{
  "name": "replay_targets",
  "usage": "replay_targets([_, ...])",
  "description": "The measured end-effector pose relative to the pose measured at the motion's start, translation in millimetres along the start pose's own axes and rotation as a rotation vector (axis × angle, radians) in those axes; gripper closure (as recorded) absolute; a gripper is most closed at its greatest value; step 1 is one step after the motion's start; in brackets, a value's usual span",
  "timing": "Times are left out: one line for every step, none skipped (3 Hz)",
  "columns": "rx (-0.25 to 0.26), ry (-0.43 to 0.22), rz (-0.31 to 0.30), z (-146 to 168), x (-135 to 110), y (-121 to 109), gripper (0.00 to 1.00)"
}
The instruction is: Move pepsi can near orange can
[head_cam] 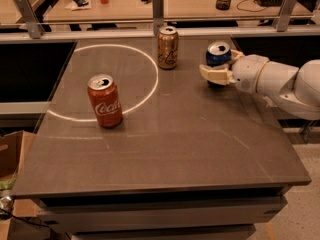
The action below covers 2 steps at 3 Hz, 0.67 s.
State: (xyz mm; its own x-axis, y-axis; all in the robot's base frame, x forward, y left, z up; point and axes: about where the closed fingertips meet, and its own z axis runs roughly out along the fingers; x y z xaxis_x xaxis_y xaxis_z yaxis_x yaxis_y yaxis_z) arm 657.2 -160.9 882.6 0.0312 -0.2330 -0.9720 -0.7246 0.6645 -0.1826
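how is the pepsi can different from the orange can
Colour: the pepsi can is dark blue; the orange can is golden-orange with a dark curly mark. State: the end effector, at the table's right side, grips the pepsi can; the orange can stands free. Place: the pepsi can is to the orange can's right, apart. Both are upright, silver-topped and alike in size.

One legible marking is found: the white Coca-Cola script on the red can [105,101], which stands left of and in front of the orange can [168,47]. The orange can bears a dark curly mark that cannot be read. The gripper [221,67], just right of the orange can, clasps the pepsi can [218,55], whose lettering is not legible.
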Motion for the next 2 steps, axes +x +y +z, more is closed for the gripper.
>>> replay_targets([0.002, 0.003, -0.004, 3.4, -0.5, -3.2, 1.0])
replay_targets([0.025, -0.014, 0.007, 9.0, -4.6, -8.5, 1.0])
